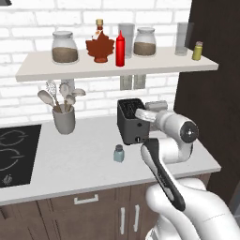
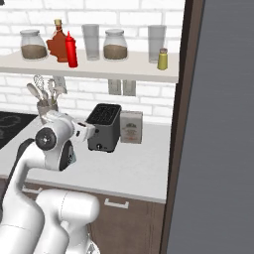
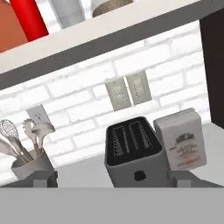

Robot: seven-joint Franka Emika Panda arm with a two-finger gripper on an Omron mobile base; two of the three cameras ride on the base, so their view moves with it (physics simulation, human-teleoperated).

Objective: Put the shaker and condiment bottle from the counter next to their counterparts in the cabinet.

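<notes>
The red condiment bottle (image 1: pixel 120 49) (image 2: pixel 71 50) stands upright on the cabinet shelf (image 1: pixel 56 70), right beside the maple-leaf syrup bottle (image 1: pixel 100 46). At the shelf's right end is the yellow-green shaker (image 1: pixel 198 50) (image 2: pixel 162 59). The pale blue shaker (image 1: pixel 118 153) stands on the counter (image 1: pixel 79 164), in front of the toaster's left corner. My gripper (image 3: pixel 113 180) (image 2: pixel 88 130) hovers over the counter just in front of the toaster, below the shelf. It is open with nothing between its fingers (image 3: pixel 43 179).
A dark toaster (image 1: pixel 130 119) (image 3: pixel 133 148) and a white box (image 3: pixel 181 140) stand against the brick wall. A utensil holder (image 1: pixel 63 117) is to the left, a cooktop (image 1: pixel 14 154) further left. Jars and glasses crowd the shelf. A dark tall panel (image 2: pixel 218 124) bounds the right.
</notes>
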